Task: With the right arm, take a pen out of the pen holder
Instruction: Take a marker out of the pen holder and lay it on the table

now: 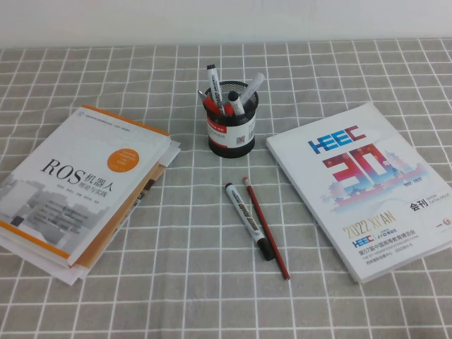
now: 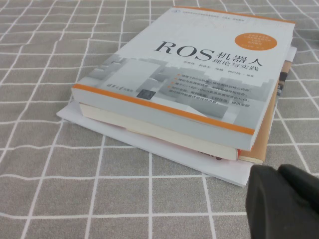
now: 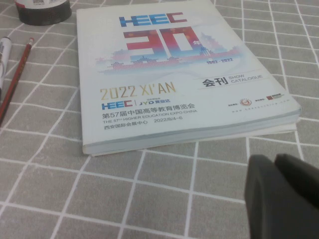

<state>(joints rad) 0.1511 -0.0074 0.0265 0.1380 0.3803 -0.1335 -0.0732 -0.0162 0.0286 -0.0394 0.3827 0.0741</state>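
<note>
A: Far centre on the tabletop [image 1: 176, 282]?
B: That's the pen holder [image 1: 232, 131], pens [image 1: 212, 81] inside.
A: And the right gripper [image 3: 275, 167]?
B: Pressed together, empty, near the catalogue [image 3: 164, 74]; left gripper [image 2: 277, 174] likewise, near the ROS book [image 2: 199, 74].

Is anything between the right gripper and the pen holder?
Only the flat catalogue lies between the right gripper, low at its near edge, and the pen holder; nothing upright. A marker and pencil lie flat beside it. The left gripper sits by the book stack.
</note>
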